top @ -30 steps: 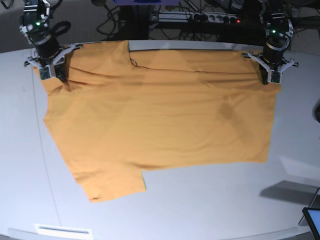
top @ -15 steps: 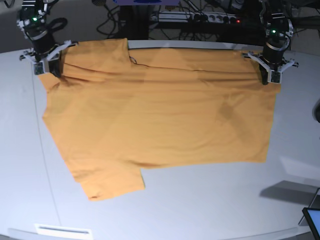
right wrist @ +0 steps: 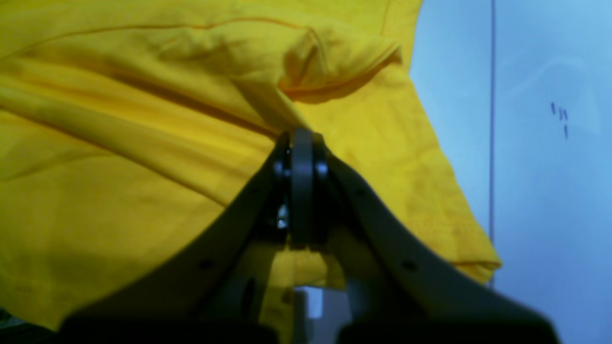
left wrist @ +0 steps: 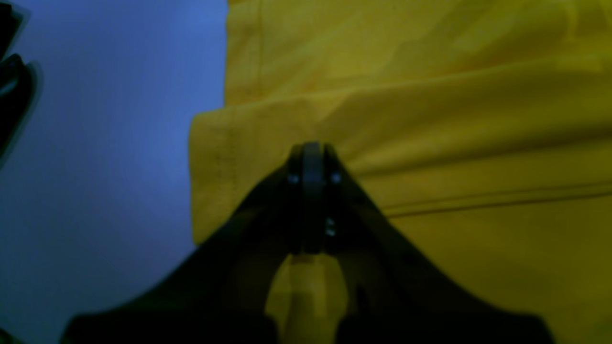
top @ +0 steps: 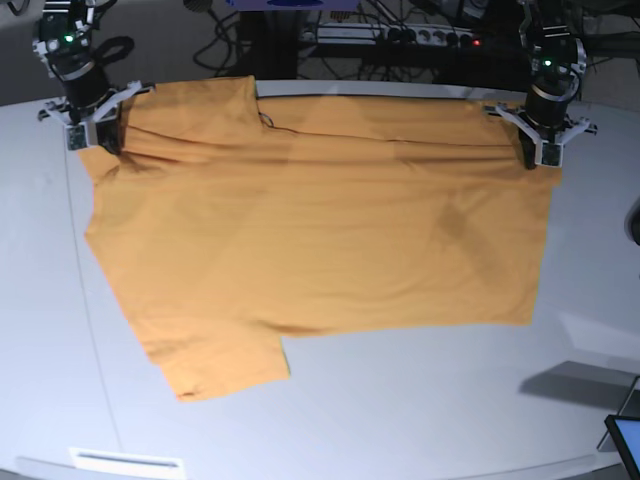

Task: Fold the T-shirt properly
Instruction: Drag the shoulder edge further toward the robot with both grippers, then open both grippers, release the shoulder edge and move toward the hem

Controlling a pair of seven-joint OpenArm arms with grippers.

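Note:
The orange-yellow T-shirt (top: 320,230) lies spread across the grey table, one short sleeve (top: 225,362) sticking out at the near left. At the far right corner my left gripper (top: 539,160) is shut on the T-shirt's hem; in the left wrist view its jaws (left wrist: 311,149) pinch a fold of the T-shirt (left wrist: 430,119). At the far left corner my right gripper (top: 94,142) is shut on the T-shirt by the shoulder. In the right wrist view the closed jaws (right wrist: 301,136) hold bunched cloth of the T-shirt (right wrist: 143,143) under the sleeve cuff (right wrist: 344,62).
The grey table (top: 420,410) reaches the near edge. A power strip (top: 400,36) and cables lie behind the table's far edge. A dark device corner (top: 627,440) shows at the bottom right, and a white label (top: 127,461) sits at the near left.
My right gripper has pulled its corner of the T-shirt toward the far left, stretching the upper edge. The left gripper has stayed where it was.

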